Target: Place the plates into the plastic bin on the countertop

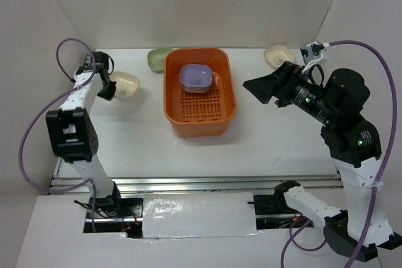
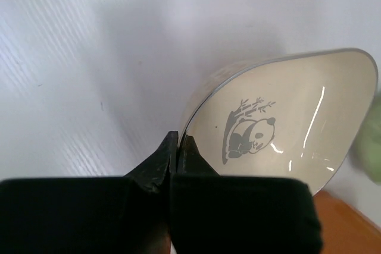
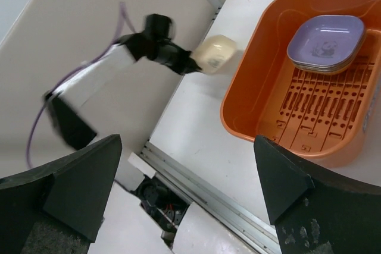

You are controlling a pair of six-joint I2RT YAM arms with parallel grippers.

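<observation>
- My left gripper (image 2: 177,144): clamped on the rim of one cream plate (image 2: 280,123), left of the plastic bin (image 1: 196,131).
- My right gripper (image 1: 257,89): fingers wide apart, empty, right of the bin.
- Inside the bin, rear: one purple-topped stack (image 1: 196,77); number of plates unreadable.
- On the countertop (image 1: 138,136): one green plate (image 1: 158,59) touching the bin's rear-left corner; one second cream plate (image 1: 276,54) right-rear, well apart.

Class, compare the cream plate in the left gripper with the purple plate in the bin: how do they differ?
The cream plate is tilted, pinched at its rim by the left gripper outside the bin; the purple plate lies flat inside it, ungripped. Both are rounded squares with a dark centre print.
</observation>
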